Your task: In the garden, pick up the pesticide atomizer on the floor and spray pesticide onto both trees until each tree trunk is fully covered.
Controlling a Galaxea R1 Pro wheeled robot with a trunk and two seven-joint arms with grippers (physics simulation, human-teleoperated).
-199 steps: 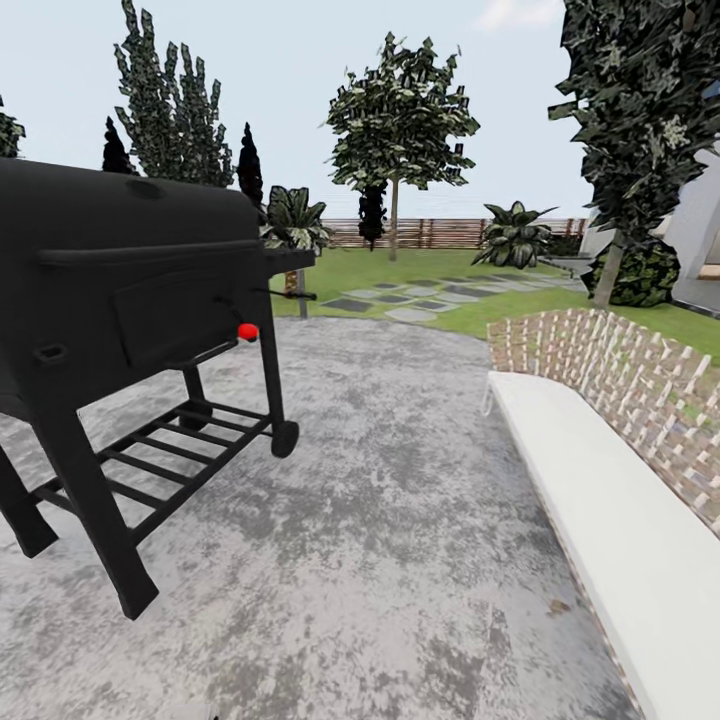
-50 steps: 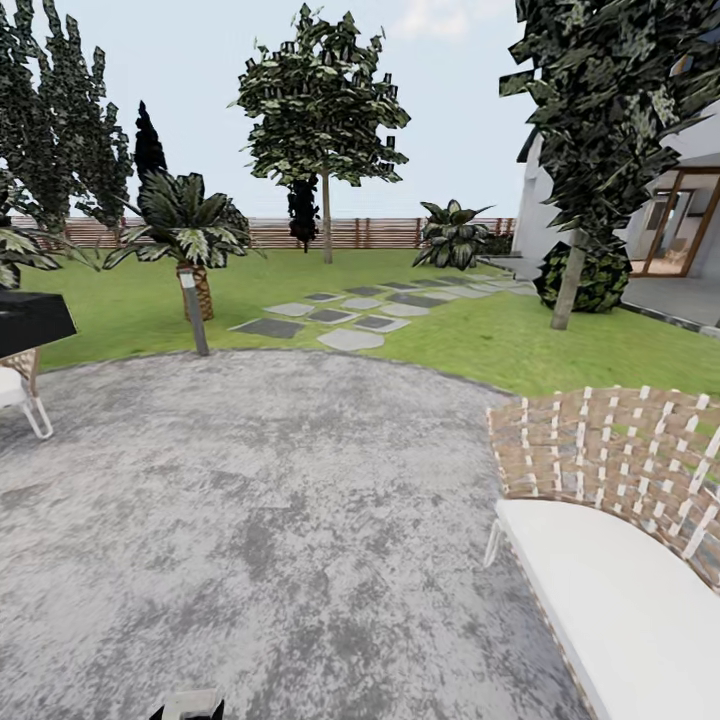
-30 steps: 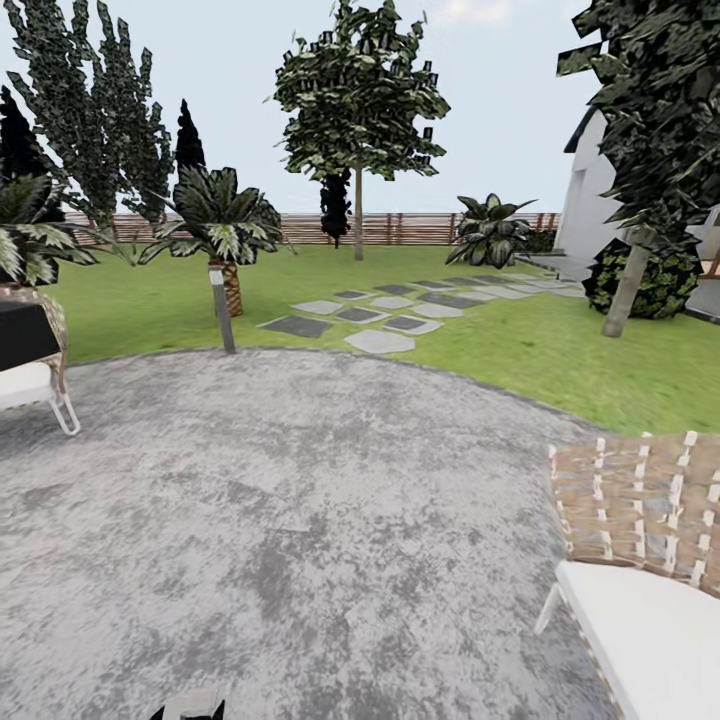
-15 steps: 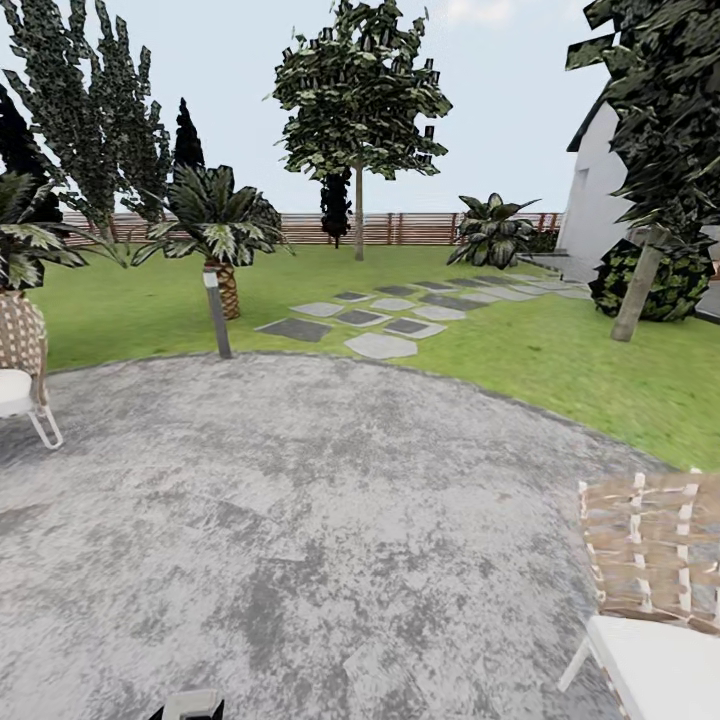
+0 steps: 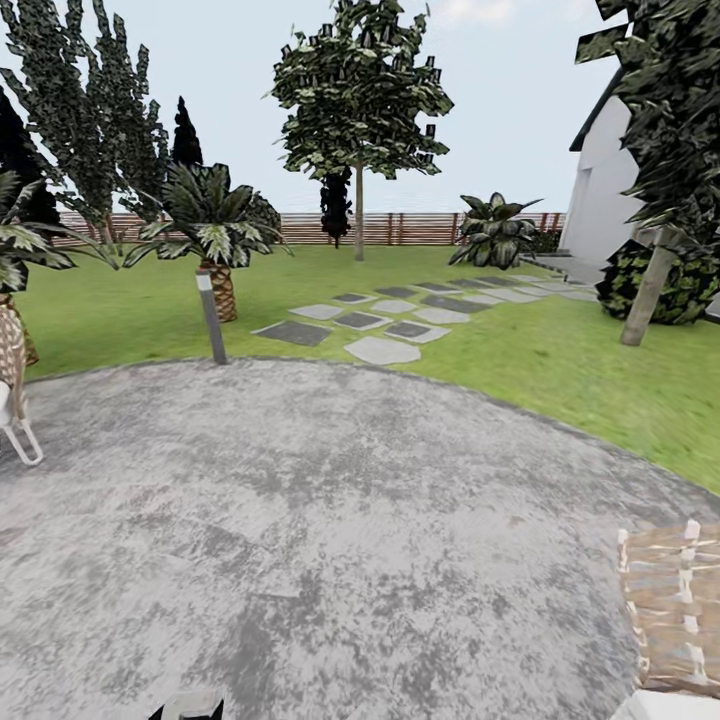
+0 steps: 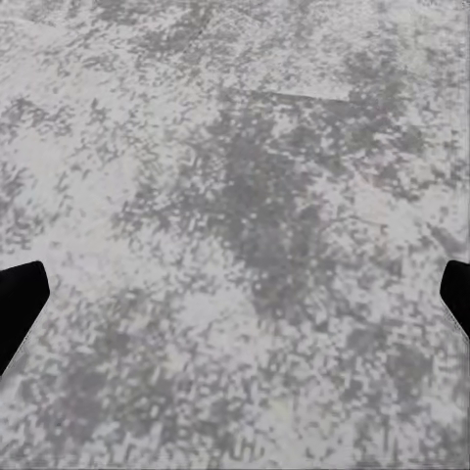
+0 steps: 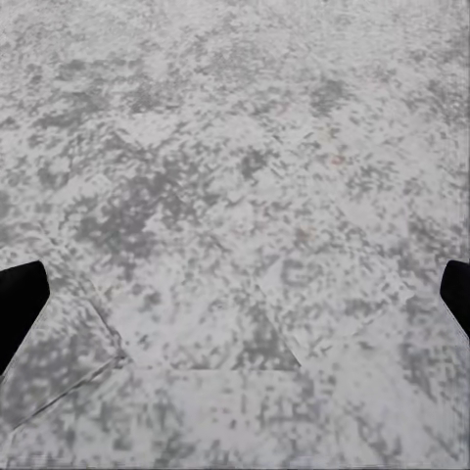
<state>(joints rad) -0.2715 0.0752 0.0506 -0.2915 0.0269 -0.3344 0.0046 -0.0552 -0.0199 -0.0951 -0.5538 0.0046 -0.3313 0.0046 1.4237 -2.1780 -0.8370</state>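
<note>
Both grippers hang wide-fingered and empty over grey paving (image 5: 330, 520), nothing picked up, tree trunks (image 5: 358, 215) unsprayed.

At the right edge of my head view the near tree (image 5: 660, 150) was cut off, its trunk (image 5: 645, 295) in front of a bush (image 5: 690, 285). The woven chair (image 5: 668, 610) at lower right and another chair (image 5: 12, 390) at far left were cropped. My left fingertips (image 6: 20, 304) and right fingertips (image 7: 20, 299) were only corners.
</note>
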